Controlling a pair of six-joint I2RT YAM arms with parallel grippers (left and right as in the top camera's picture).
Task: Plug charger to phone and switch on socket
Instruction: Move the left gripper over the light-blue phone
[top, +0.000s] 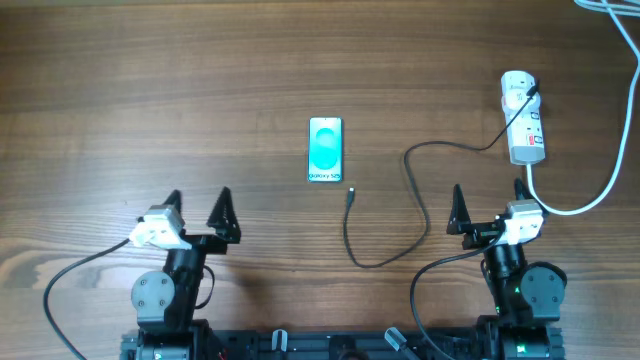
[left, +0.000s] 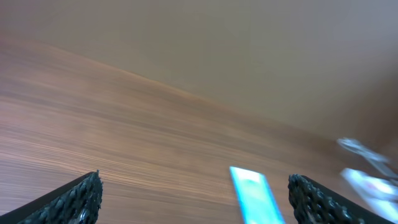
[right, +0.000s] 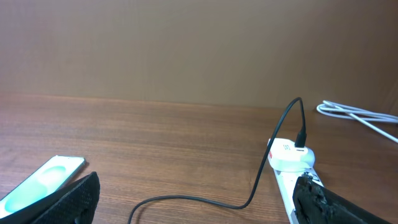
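The phone lies flat mid-table, turquoise screen up; it also shows low in the left wrist view and at the left edge of the right wrist view. The charger, a thin black cable, runs from the socket in a loop to its free plug tip, just below and right of the phone. The cable and socket appear in the right wrist view. My left gripper stands open near the front left, empty. My right gripper stands open below the socket, empty.
A thick white cord leaves the socket's near end, curves right and runs up the right edge; it shows at far right in the right wrist view. The wooden table is bare on the left.
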